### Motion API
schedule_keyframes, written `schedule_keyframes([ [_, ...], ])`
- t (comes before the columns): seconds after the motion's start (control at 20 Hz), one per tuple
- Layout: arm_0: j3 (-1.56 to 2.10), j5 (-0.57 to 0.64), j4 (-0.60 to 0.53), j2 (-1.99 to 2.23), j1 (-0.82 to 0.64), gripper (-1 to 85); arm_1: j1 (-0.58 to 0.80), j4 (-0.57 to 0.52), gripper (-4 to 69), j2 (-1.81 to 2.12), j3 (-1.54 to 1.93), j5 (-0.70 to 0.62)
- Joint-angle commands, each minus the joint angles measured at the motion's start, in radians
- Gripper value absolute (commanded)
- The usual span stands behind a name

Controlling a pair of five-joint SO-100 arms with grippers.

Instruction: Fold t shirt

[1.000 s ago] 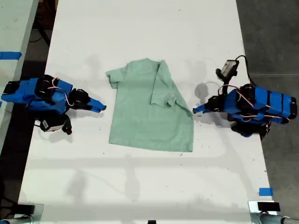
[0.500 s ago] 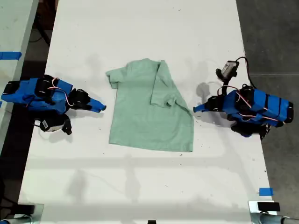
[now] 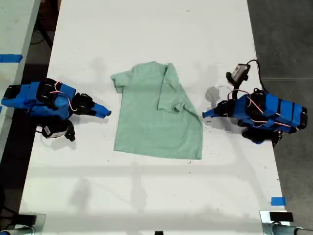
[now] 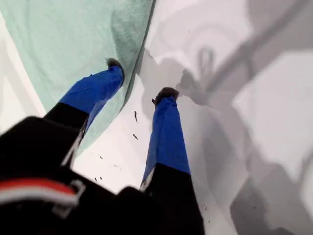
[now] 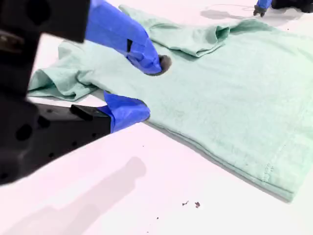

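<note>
The pale green t shirt (image 3: pixel 146 122) lies flat in the middle of the white table (image 3: pixel 146 29), with one sleeve (image 3: pixel 171 95) folded inward over the body. My first gripper (image 3: pixel 204 115) is at the shirt's edge on the exterior view's right. It is open (image 4: pixel 141 78), with one fingertip (image 4: pixel 115 63) over the t shirt (image 4: pixel 63 39) and the other over bare table. My second gripper (image 3: pixel 106 112) sits just off the shirt's edge on the exterior view's left. It is open (image 5: pixel 146 87) and holds nothing, facing the t shirt (image 5: pixel 234 88).
Blue tape marks (image 3: pixel 278 200) sit near the table's front corner on the exterior view's right. A second table with blue tape (image 3: pixel 10 58) stands at the exterior view's left. A small camera on a cable (image 3: pixel 238 72) rises above the first arm.
The first arm's body has shifted slightly toward the shirt. The shirt and the second arm have not moved.
</note>
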Motion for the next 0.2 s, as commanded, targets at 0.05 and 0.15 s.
schedule_keyframes([
  [0.05,0.011,0.005,-0.002,0.003,0.008,11.5,0.005,-0.011,15.9,0.006,0.014,-0.002],
  [0.15,0.011,0.005,-0.002,0.003,0.008,11.5,0.006,-0.011,15.9,0.006,0.014,-0.002],
])
